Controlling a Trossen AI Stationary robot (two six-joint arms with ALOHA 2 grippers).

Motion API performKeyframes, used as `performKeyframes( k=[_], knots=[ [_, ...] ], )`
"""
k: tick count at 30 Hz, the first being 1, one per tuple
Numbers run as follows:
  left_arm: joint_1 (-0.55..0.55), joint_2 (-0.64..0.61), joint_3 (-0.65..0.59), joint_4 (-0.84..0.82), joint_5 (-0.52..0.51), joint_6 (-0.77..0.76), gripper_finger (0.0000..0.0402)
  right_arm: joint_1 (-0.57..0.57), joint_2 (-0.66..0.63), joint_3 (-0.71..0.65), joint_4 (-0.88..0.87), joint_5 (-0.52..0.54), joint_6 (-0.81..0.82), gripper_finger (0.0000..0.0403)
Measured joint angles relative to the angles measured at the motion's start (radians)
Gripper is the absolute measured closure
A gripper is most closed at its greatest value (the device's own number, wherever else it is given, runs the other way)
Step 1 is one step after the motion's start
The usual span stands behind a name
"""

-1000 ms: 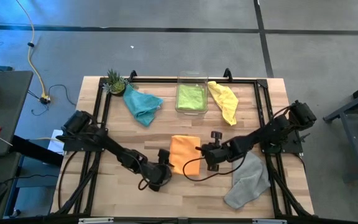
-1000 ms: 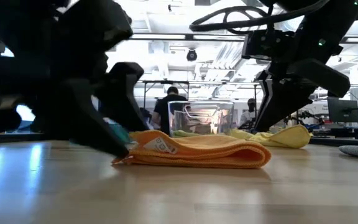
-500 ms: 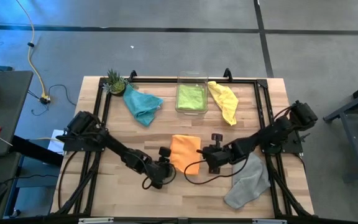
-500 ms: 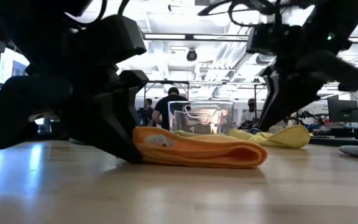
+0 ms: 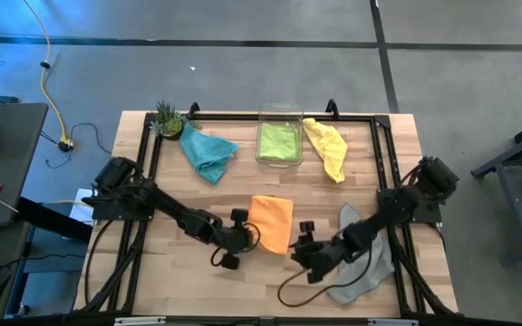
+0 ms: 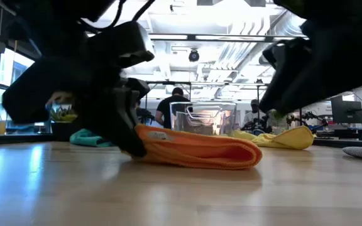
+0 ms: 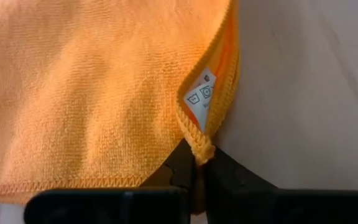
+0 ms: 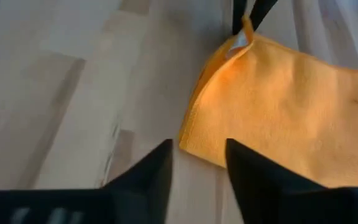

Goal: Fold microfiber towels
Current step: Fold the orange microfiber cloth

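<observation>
Low view, nearest first: the orange towel (image 6: pixel 197 149) lies folded on the wooden surface (image 6: pixel 181 194), and the left hand (image 5: pixel 241 237), which was spread wide a second ago, has now pinched shut on the towel's near corner (image 7: pixel 199 148) beside the care label (image 7: pixel 199 99). The right hand (image 5: pixel 308 250) has moved toward the front edge of the table, its fingers (image 8: pixel 146 174) now parted and empty. A further fold looks ready to begin. Farther off, the lime green towel (image 5: pixel 278 140) sits in the clear bin (image 5: pixel 278 114), flanked by the teal towel (image 5: pixel 206 150) and yellow towel (image 5: pixel 327 147).
</observation>
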Motion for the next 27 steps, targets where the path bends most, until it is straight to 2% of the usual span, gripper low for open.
performKeyframes(
  k=[5,9,18,27],
  knots=[
    [0.027,-0.028,0.001,0.018,0.061,-0.08,0.0399,0.047,0.068,0.0,0.05,0.114,-0.019,0.0168],
    [0.05,-0.033,0.002,0.036,0.115,-0.137,0.0399,0.069,0.114,0.0,0.115,0.174,-0.067,0.0131],
    [0.071,-0.033,0.002,0.087,0.191,-0.182,0.04,0.096,0.176,0.0,0.125,0.356,-0.074,0.0125],
    [0.083,-0.034,0.003,0.108,0.192,-0.256,0.0401,0.105,0.19,0.0,0.155,0.398,-0.107,0.0125]
  ],
)
